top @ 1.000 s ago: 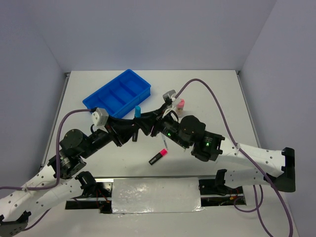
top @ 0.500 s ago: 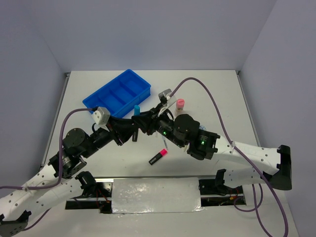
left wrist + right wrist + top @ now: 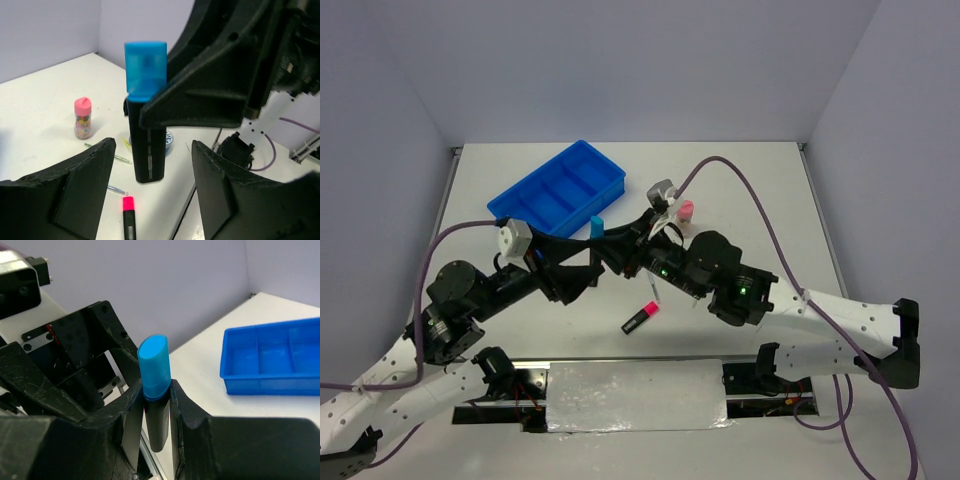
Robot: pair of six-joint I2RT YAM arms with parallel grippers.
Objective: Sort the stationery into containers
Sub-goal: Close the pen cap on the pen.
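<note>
Cannot see most of the blue-white disc (image 3: 169, 143) behind the blue-capped highlighter (image 3: 146, 145) in the left wrist view. Cut off there at the bottom edge: the pink-capped highlighter (image 3: 129, 220). Cut off at the right wrist view's right edge: the blue tray (image 3: 272, 362).

Pinches a black highlighter (image 3: 153, 365) with blue cap upright between the fingers of the right pincer (image 3: 155, 395), gripping just below the cap. Shows black parts of the left arm (image 3: 75, 357) close behind, at left. Shows a blue tray (image 3: 270, 386) on the white table (image 3: 210, 350) at right, three compartments in view.
</note>
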